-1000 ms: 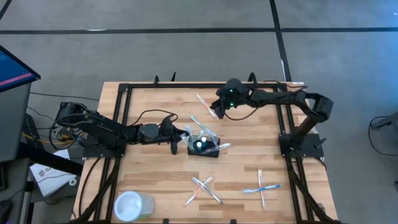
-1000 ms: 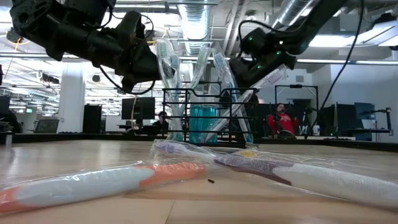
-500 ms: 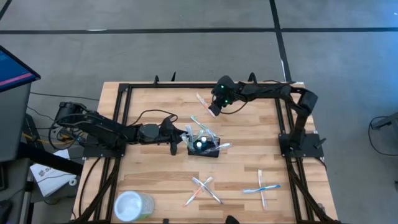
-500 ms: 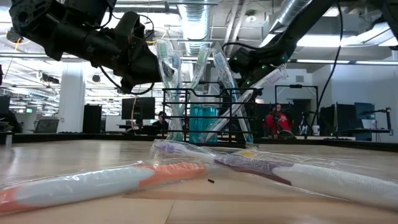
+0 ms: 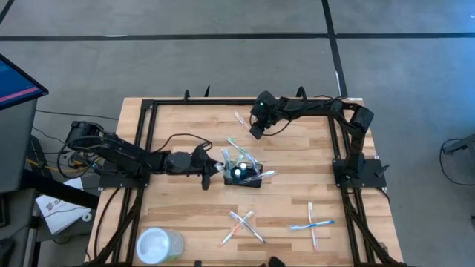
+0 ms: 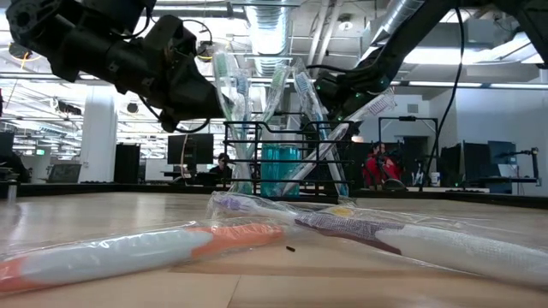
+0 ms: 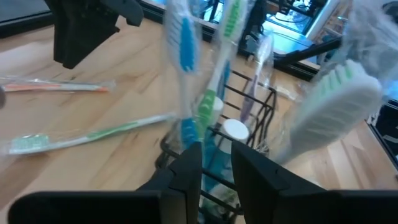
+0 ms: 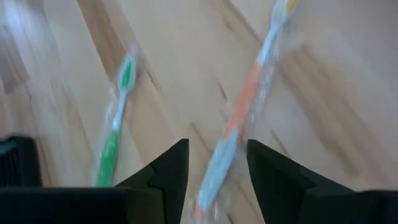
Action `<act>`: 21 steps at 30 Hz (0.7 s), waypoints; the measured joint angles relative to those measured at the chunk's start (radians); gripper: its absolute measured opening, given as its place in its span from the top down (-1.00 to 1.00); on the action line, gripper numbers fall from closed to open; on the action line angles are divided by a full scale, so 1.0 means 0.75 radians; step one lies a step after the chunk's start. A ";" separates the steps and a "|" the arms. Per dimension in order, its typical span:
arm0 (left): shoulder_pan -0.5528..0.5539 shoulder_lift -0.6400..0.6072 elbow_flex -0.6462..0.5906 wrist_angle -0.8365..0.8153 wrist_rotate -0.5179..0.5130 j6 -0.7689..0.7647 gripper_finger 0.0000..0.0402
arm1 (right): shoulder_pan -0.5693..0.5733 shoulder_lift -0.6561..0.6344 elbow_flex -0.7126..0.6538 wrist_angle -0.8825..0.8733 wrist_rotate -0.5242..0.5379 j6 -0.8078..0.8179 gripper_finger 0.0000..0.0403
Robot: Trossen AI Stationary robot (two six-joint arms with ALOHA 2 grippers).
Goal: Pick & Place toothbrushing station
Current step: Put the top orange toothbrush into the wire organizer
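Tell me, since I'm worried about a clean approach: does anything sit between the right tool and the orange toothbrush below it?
Nothing visible does. The right tool hangs open directly over the wrapped orange toothbrush, bare table around it; the green toothbrush lies apart, alongside.

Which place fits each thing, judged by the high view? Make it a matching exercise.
1 small black wire-mesh caddy
2 clear round plastic cup
3 right gripper
4 left gripper

A lower-left corner of the wooden table
B open above an orange-handled wrapped toothbrush
C at the caddy's left side
D table's middle, upright toothbrushes standing in it

Pairs: 1-D, 2-A, 3-B, 4-C
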 joint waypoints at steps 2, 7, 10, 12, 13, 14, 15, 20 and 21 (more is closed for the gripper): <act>-0.009 0.000 0.000 0.000 0.000 0.000 0.59 | 0.001 0.000 -0.001 -0.039 0.000 -0.012 0.22; -0.015 0.000 0.000 0.000 0.000 -0.001 0.59 | 0.011 0.000 -0.001 -0.081 0.001 -0.012 0.18; -0.015 0.000 0.000 0.000 0.000 -0.001 0.59 | 0.026 0.000 -0.012 -0.087 0.001 -0.015 0.17; -0.015 0.000 0.000 0.000 0.000 -0.001 0.59 | 0.037 0.000 -0.028 -0.093 0.001 -0.016 0.17; -0.015 0.000 0.000 0.000 0.000 -0.001 0.59 | 0.041 0.000 -0.035 -0.099 0.001 -0.015 0.18; -0.015 0.000 0.000 0.000 0.000 -0.001 0.59 | 0.045 0.000 -0.041 -0.102 0.001 -0.015 0.18; -0.015 0.000 0.000 0.000 0.000 -0.001 0.59 | 0.049 0.000 -0.048 -0.101 0.010 -0.015 0.18; -0.015 0.000 0.000 0.000 0.000 -0.001 0.59 | 0.079 0.025 -0.058 -0.107 0.080 -0.015 0.19; -0.015 0.000 0.000 0.001 0.000 -0.001 0.59 | 0.083 0.021 -0.057 -0.109 0.081 -0.013 0.20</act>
